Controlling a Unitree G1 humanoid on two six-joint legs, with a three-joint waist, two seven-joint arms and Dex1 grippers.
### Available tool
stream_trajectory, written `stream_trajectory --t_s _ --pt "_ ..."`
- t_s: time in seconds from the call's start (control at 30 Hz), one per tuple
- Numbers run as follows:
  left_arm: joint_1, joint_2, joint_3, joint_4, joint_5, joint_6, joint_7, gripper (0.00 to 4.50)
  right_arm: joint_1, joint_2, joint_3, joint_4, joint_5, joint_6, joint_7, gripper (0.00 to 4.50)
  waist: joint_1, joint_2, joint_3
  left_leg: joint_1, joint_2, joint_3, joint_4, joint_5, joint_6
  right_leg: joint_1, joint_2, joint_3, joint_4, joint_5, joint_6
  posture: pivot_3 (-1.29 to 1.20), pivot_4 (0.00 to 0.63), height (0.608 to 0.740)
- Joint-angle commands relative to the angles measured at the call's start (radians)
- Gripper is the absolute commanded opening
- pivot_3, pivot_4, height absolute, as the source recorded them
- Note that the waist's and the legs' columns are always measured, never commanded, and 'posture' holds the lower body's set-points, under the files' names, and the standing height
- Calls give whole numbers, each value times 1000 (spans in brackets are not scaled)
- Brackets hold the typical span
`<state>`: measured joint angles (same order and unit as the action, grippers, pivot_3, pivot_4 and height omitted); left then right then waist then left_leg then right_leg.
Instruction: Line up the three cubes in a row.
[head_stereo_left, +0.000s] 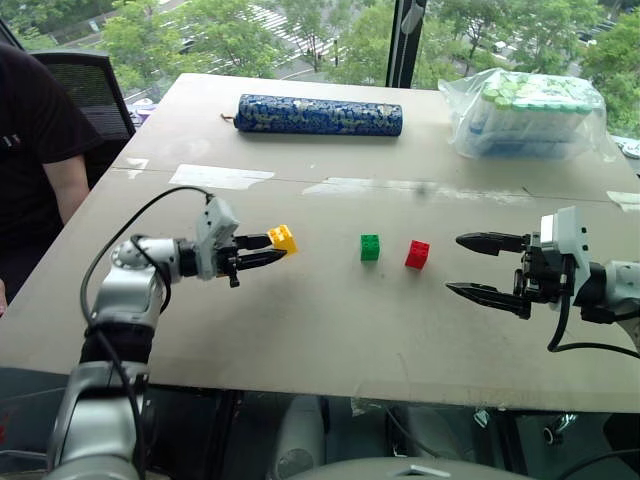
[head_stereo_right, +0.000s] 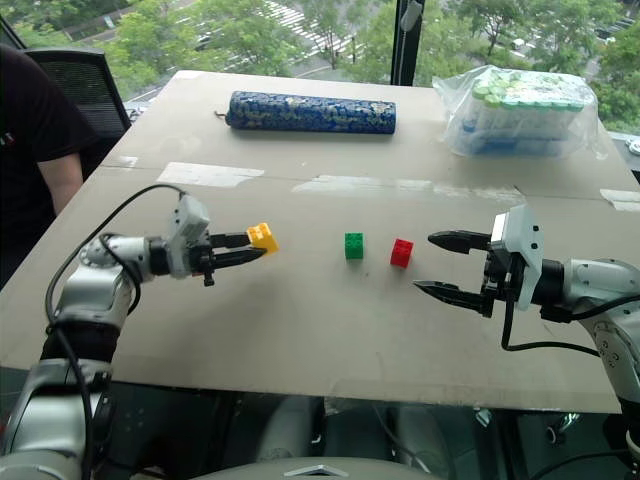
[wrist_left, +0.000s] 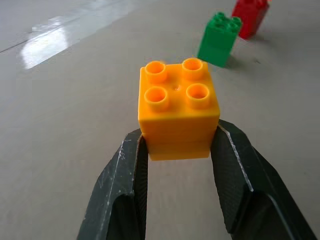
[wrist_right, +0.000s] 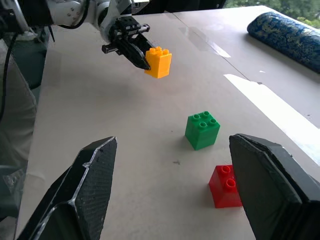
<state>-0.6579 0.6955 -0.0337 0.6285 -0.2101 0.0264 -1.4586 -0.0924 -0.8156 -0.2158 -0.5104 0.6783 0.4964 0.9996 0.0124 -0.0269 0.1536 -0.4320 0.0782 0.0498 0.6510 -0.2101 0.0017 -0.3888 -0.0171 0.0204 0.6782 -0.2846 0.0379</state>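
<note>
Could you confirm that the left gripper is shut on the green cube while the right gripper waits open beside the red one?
Not quite: the left gripper is shut on the yellow cube, as the left wrist view shows, its fingers pressing both sides. The green cube sits free on the table. The right gripper does wait open beside the red cube.

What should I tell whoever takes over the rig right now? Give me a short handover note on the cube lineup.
Left gripper: shut on the yellow cube, to the left of the other two.
Right gripper: open, holding nothing, to the right of the red cube.
Green cube and red cube stand side by side on the table, apart.
Done: yellow cube gripped.
Left: set it in line with green and red, then release.
</note>
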Motion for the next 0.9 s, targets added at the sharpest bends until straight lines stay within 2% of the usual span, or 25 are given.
stream_trajectory --t_s 0.03,0.17,0.33,0.9 --pt "-162 -43 -75 257 88 -207 -122 1180 23 -11 -58 -67 9 -6 -36 3679 0 0 0 0 0 0 0 0 0 0 0 0 0 0 0 0 150 740" --pt "-301 -103 -113 457 153 -327 -148 1180 73 -18 -98 -115 18 5 -64 3679 -1 -1 0 -3 0 -1 -1 0 0 -4 1 2 0 0 0 0 150 740" --pt "-375 -141 -113 569 197 -389 -118 1180 111 -24 -139 -155 23 22 -105 3679 -2 -1 0 -4 0 -1 0 0 0 -5 1 2 1 0 1 0 150 740" --pt "-402 -152 -89 626 245 -428 -71 1180 169 -68 -187 -183 46 70 -135 3679 -1 -1 0 -4 0 -1 0 0 0 -5 1 2 2 0 1 0 150 740"
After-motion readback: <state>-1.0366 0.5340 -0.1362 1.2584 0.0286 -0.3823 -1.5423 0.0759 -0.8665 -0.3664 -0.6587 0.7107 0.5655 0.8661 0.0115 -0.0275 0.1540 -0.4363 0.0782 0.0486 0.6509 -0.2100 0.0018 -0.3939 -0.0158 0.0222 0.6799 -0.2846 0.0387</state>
